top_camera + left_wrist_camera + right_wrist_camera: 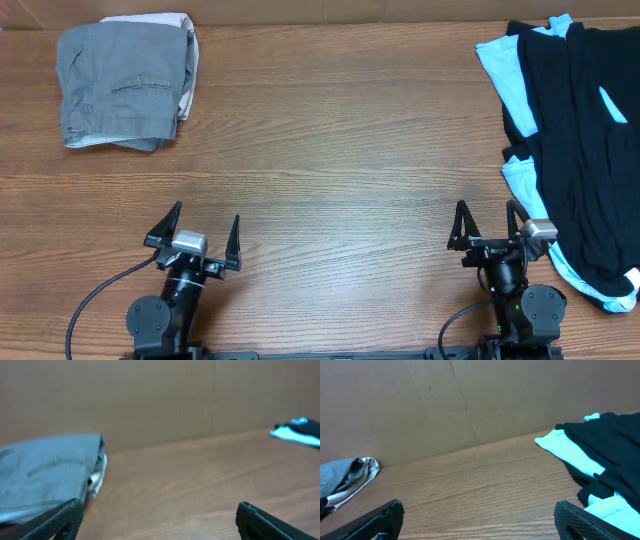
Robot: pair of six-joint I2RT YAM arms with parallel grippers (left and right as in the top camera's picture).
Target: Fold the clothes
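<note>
Grey shorts point(125, 85) lie folded at upper left. The left tool point(206, 215) and right tool point(487, 210) stand spread and empty at the bottom. Next, I think: reach the unfolded black and light-blue clothes point(580, 130) at right.

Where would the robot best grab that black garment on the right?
Probably the black garment's loose left edge, pinched from above, coming from the middle of the table with the open right gripper. It lies spread flat over the light-blue garment, and that edge is nearest and uncovered.
</note>
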